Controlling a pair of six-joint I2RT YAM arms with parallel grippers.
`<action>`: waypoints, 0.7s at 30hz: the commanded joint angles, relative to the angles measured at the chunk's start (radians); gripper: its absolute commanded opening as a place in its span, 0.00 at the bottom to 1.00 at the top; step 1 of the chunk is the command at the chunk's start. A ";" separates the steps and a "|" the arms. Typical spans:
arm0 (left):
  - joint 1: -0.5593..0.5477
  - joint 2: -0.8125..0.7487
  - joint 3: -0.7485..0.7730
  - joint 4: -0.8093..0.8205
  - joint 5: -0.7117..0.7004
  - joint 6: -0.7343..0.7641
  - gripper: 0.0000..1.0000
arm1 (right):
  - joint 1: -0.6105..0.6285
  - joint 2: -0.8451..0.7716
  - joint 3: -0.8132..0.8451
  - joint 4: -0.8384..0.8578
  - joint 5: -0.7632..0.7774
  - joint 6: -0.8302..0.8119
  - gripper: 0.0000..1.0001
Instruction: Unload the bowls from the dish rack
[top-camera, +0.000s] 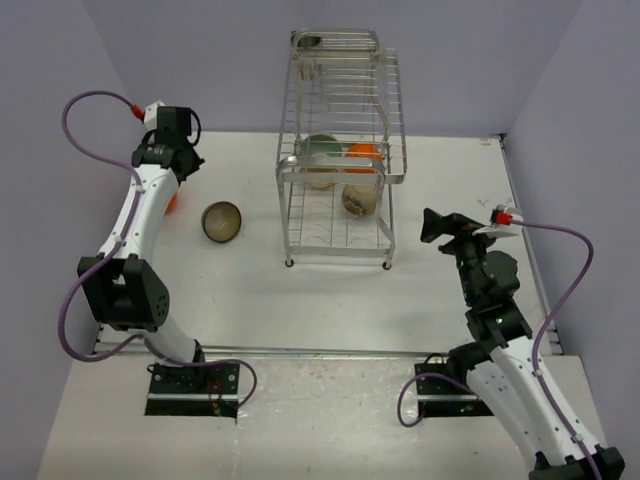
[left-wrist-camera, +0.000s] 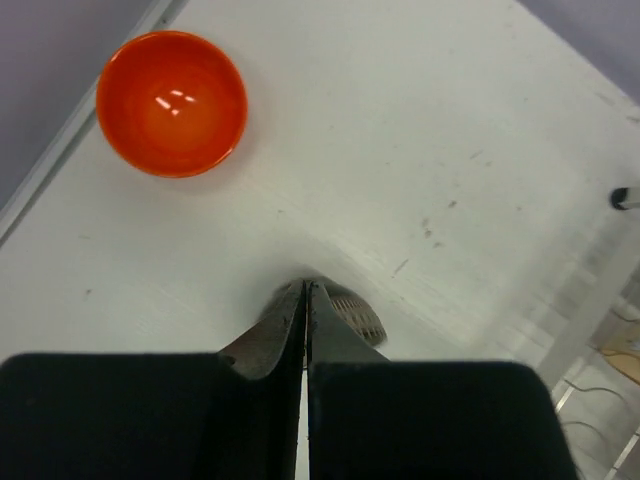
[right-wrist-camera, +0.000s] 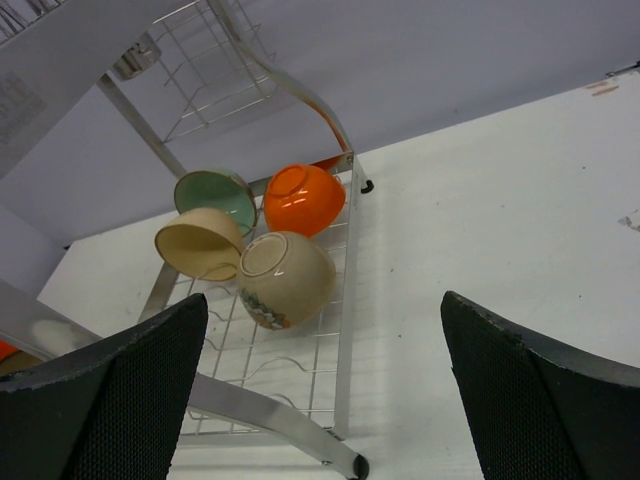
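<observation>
The table (top-camera: 300, 310) carries the dish rack (top-camera: 340, 181) centrally; inside lean the beige bowl (right-wrist-camera: 288, 278), cream bowl (right-wrist-camera: 198, 243), orange bowl (right-wrist-camera: 304, 199) and mint bowl (right-wrist-camera: 215, 197), facing the wide-spread right end effector (right-wrist-camera: 322, 300), likely for the next pickup; unloaded at left sit the brown bowl (top-camera: 222, 222) and second orange bowl (left-wrist-camera: 172, 103); the left end effector (left-wrist-camera: 305, 300) is pinched shut, empty.

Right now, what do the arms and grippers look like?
Left arm and right arm: white links, black joints. A purple cable with a red connector runs along each. Left gripper and right gripper have flat black fingers, finely textured.
</observation>
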 joint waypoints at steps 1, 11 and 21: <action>0.008 -0.026 -0.083 -0.062 -0.133 0.070 0.00 | 0.004 0.010 0.030 0.008 -0.038 0.019 0.99; -0.005 -0.017 -0.246 0.099 0.082 0.116 0.00 | 0.004 0.001 0.030 0.011 -0.057 0.015 0.99; -0.034 -0.055 -0.410 0.259 0.318 0.133 0.00 | 0.004 -0.008 0.021 0.009 -0.043 0.016 0.99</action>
